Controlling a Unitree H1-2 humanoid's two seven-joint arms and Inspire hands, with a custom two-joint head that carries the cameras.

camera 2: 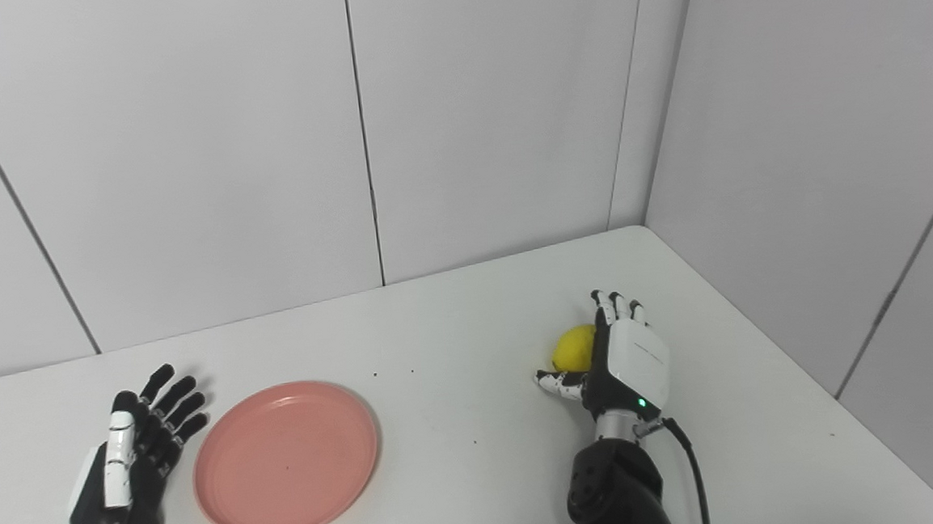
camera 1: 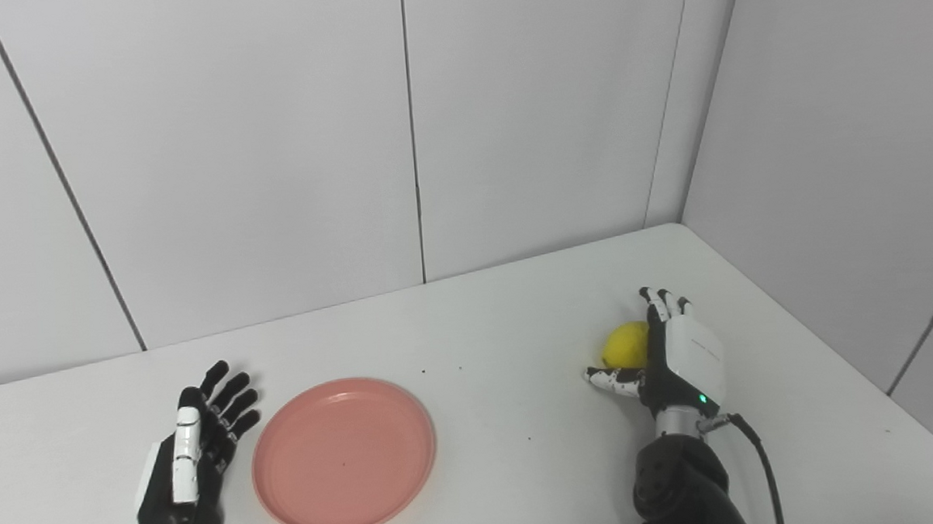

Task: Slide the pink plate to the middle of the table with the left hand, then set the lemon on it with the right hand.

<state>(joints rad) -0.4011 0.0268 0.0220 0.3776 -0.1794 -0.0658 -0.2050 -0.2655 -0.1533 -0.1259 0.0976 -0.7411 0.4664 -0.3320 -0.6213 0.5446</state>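
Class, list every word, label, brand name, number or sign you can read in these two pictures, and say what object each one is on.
None: no readable text shows in either view.
The pink plate, the lemon and the white table bear no lettering.
The white cover on the back of the right hand has faint grey marks, too small to read.
The left hand shows no label.

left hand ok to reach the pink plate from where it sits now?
Probably yes. The left hand rests open on the table just beside the pink plate, with only a narrow bare gap and nothing between them. The right hand and lemon sit far off.
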